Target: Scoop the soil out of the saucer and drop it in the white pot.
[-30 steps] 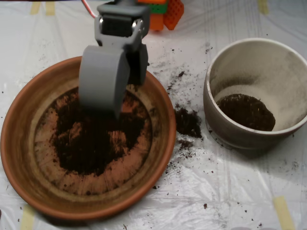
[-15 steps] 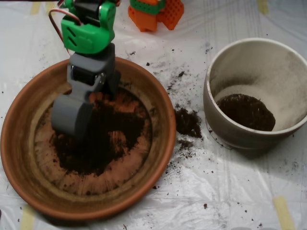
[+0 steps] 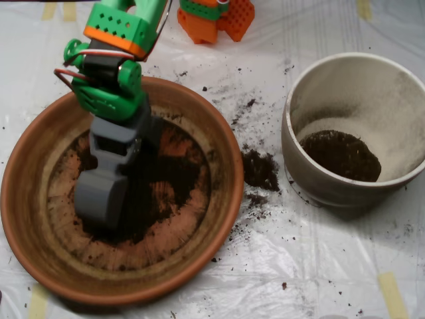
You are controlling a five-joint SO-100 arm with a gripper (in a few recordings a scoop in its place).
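Soil (image 3: 156,193), dark, crumbly and loose, lies in a patch across the floor of the wide, shallow terracotta saucer (image 3: 222,156), which sits toward the left edge of the plastic-covered table (image 3: 332,266). The grey clamshell scoop (image 3: 99,196) is down in the left part of that patch, its tip buried in the soil; whether its shells are spread or pressed together cannot be told from above. Its long axis runs from the table's far edge toward the near edge, tip pointing near and slightly left, with the green and orange arm (image 3: 113,60) rising behind it.

The round, deep off-white pot (image 3: 299,156) stands toward the right edge, well apart from the scoop, with a dark heap of soil at its bottom. A spilled clump (image 3: 259,169) and scattered crumbs lie on the plastic between saucer and pot. The likely risk is more of the same: loose grains falling off during the carry across that gap, or the scoop pushing soil aside against the saucer floor and lifting little.
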